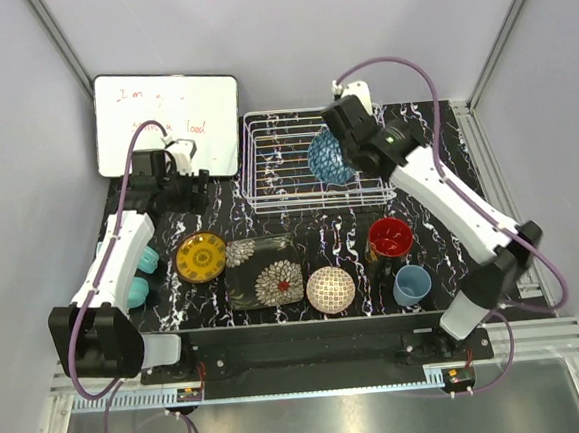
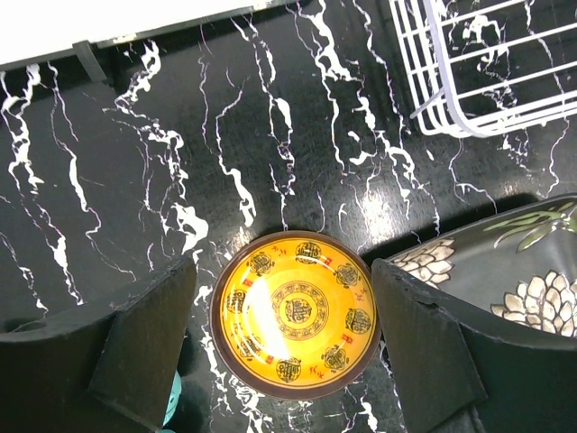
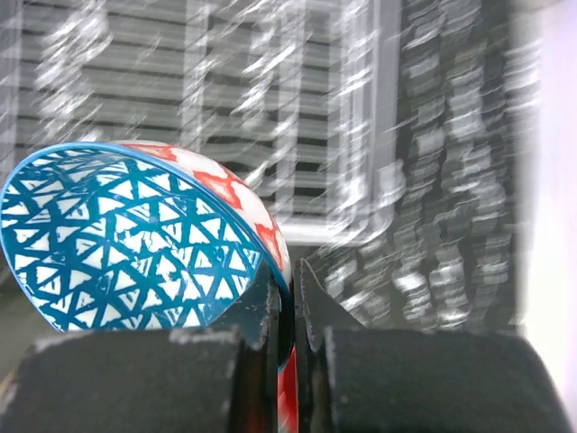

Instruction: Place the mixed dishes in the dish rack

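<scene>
**First bowl held at the rack, five dishes not yet loaded**

The right pincer (image 3: 287, 281) is clamped on the rim of the blue patterned bowl (image 3: 135, 239). The bowl hangs on edge to the pincer's left, over the right end of the dish rack (image 1: 276, 167). Whether it touches the wires cannot be told, so it is best judged as not yet set down. The left pincer (image 2: 284, 298) is wide open and empty, with the yellow round plate (image 2: 296, 327) directly below, between its fingers. The dark rectangular floral plate (image 2: 505, 271) lies just to its right. The beige patterned bowl (image 1: 330, 288), black mug (image 1: 389, 239) and light-blue cup (image 1: 412, 285) sit on the table nearer the robot's base than the right pincer. The task looks barely begun.
</scene>
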Controlling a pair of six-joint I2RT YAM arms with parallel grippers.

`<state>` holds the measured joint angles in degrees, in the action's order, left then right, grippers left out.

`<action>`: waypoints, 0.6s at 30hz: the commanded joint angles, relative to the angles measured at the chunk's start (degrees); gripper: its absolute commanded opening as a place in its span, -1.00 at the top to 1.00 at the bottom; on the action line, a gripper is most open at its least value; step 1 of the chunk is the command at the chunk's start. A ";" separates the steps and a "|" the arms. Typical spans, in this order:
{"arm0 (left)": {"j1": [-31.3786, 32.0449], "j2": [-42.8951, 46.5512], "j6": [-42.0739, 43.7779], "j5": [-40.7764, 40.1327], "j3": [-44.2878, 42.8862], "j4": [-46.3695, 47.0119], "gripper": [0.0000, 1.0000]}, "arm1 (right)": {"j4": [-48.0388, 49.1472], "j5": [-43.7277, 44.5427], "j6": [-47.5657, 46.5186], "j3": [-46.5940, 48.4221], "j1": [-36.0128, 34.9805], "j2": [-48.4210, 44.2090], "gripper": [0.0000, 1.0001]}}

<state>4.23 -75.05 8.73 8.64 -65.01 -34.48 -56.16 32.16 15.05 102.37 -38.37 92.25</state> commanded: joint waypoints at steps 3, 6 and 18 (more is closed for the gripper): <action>-0.36 0.86 -0.38 0.41 -3.19 1.79 -0.64 | -2.29 30.14 -9.25 14.51 0.22 18.30 1.00; -0.36 1.74 0.14 0.06 -3.10 1.35 -0.64 | -2.37 35.15 -10.56 19.70 0.58 23.49 1.00; -1.15 2.62 0.76 -0.21 -1.26 0.55 -0.64 | 0.35 41.31 -11.27 24.55 10.68 30.88 1.00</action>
<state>3.40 -74.26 9.26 8.58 -65.89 -34.63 -58.61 65.91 4.45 123.13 -31.40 123.04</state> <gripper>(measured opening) 0.826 0.041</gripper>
